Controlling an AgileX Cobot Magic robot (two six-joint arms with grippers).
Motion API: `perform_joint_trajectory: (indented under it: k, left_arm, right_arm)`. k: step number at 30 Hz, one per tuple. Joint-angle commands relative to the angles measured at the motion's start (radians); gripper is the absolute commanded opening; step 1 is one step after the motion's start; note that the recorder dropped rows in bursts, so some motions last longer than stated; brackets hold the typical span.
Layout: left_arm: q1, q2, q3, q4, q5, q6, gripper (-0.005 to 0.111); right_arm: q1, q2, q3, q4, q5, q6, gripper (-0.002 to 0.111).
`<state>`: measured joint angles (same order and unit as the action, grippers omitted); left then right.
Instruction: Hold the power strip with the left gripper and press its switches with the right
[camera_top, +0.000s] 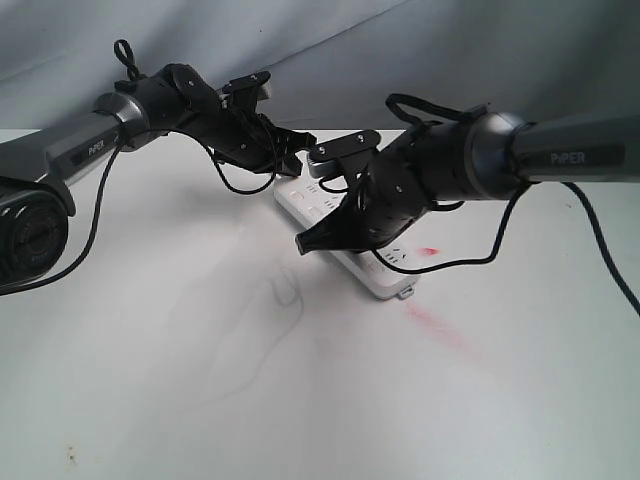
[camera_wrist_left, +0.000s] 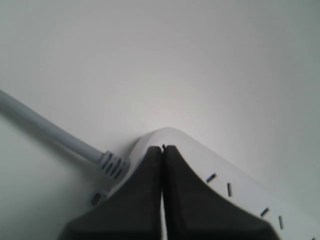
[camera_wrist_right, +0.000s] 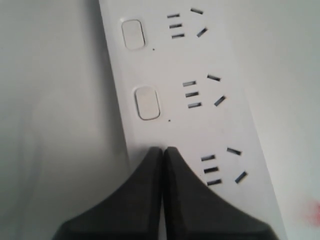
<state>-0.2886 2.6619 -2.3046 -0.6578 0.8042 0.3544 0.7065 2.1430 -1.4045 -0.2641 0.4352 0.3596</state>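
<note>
The white power strip (camera_top: 312, 206) lies slantwise on the white table, its tabbed end (camera_top: 404, 292) toward the front. My left gripper (camera_top: 296, 143) is shut, its tips (camera_wrist_left: 163, 148) set over the strip's rounded cord end (camera_wrist_left: 235, 177), beside the grey cord (camera_wrist_left: 45, 129). My right gripper (camera_top: 303, 244) is also shut, and its tips (camera_wrist_right: 163, 150) rest on the strip's switch side. Two white switches (camera_wrist_right: 133, 34) (camera_wrist_right: 147, 103) show beyond the tips; any switch under the fingers is hidden. Nothing sits between either pair of fingers.
Red smears mark the table (camera_top: 200, 380) beside the strip (camera_top: 430, 250) and in front of it (camera_top: 436, 326). A blue-grey cloth (camera_top: 320, 40) hangs behind. The left arm's base (camera_top: 30, 235) stands at the left edge.
</note>
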Motion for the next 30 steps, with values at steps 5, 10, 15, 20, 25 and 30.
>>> perform_joint_trajectory:
  k: [5,10,15,20,25,30]
  left_arm:
    - [-0.002,0.007,-0.003,0.009,0.003,-0.001,0.0]
    - [-0.002,0.007,-0.003,0.009,0.003,-0.001,0.0]
    - [-0.002,0.007,-0.003,0.009,0.003,-0.001,0.0]
    - [-0.002,0.007,-0.003,0.009,0.003,-0.001,0.0]
    - [-0.002,0.007,-0.003,0.009,0.003,-0.001,0.0]
    - [-0.002,0.007,-0.003,0.009,0.003,-0.001,0.0]
  right_arm:
    - [0.001,0.015,0.024,0.036,0.088,0.011,0.0]
    - [0.001,0.015,0.054,0.04,0.088,0.021,0.0]
    - [0.001,0.015,0.094,0.04,0.077,0.023,0.0]
    - [0.001,0.015,0.094,0.048,0.089,0.015,0.0]
    - [0.012,0.015,0.094,0.048,0.128,-0.002,0.0]
    - [0.044,0.024,0.094,0.033,0.17,-0.023,0.0]
